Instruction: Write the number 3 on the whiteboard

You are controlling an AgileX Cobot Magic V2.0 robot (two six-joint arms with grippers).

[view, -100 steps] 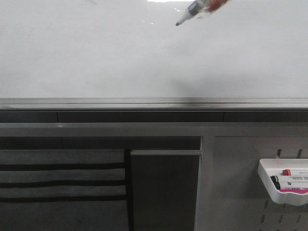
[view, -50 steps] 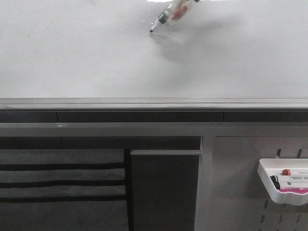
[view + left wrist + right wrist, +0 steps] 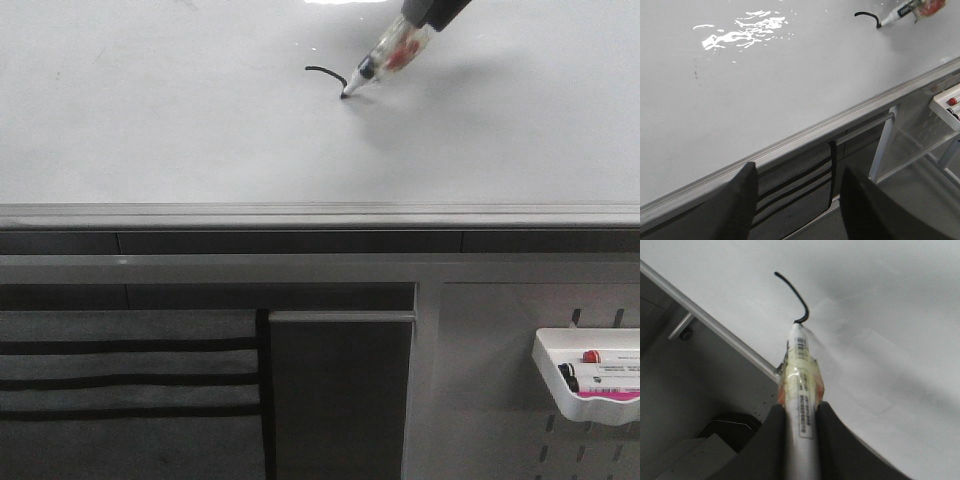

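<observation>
At far left of the scene, the left gripper (image 3: 797, 210) hangs off the board's lower rail (image 3: 805, 137), its two dark fingers spread wide with nothing between them. Beside it stretches the whiteboard (image 3: 160, 120), glossy and bare save for faint smudges and a patch of glare in the left wrist view. Right of centre, near the board's upper part in the front view, lies the stroke (image 3: 326, 72): a short black hooked arc, so far only the first curve of the 3. Its right end meets the tip of the marker (image 3: 385, 60), which leans up and to the right into the right gripper (image 3: 799, 427), whose fingers are clamped on the barrel well back from the tip. At lower right a white tray (image 3: 560, 395) on the pegboard (image 3: 490, 400) holds spare markers.

Handling, as judged: the marker is light and rigid with a smooth barrel that could twist or slide under side load, so a hold close behind the label, square across the barrel, suits best; the felt tip wants light, even pressure. The board is stiff and slick, and wet ink will smear if brushed.

Hidden or unclear: the right gripper is cut off at the front view's top edge; the marker's rear end is buried between the fingers; label print is unreadable; the board's upper and side edges lie out of frame.
</observation>
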